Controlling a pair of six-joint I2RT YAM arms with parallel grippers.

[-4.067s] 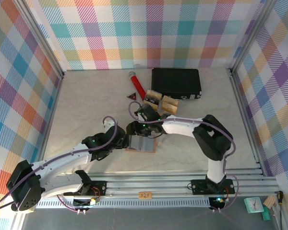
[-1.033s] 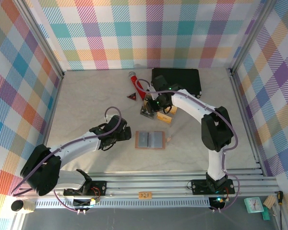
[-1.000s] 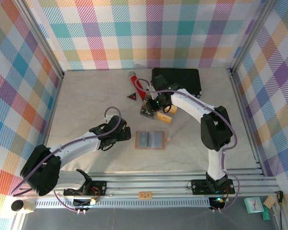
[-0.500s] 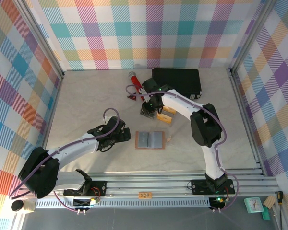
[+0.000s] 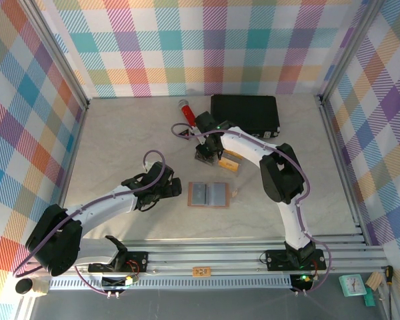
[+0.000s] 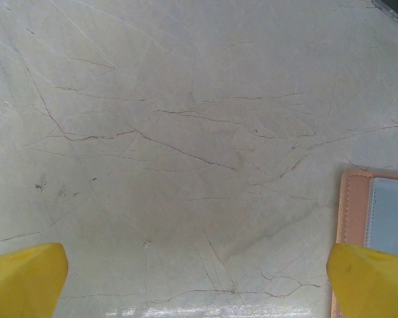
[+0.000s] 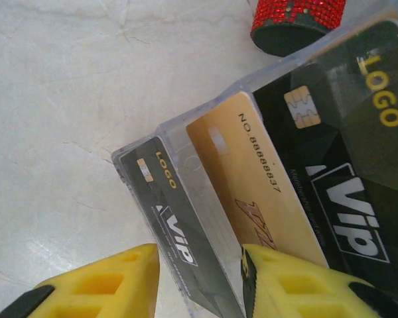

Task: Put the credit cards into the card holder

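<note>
"LOGO", "VIP" on black cards [image 7: 348,142]; "NO. 88888837" on gold card [image 7: 252,182]

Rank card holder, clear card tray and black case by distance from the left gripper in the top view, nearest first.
1. card holder: lying open just right of the left gripper, in the near part of the table.
2. clear card tray: farther back and to the right, mid-table.
3. black case: farthest, at the back near the rear wall.
</note>
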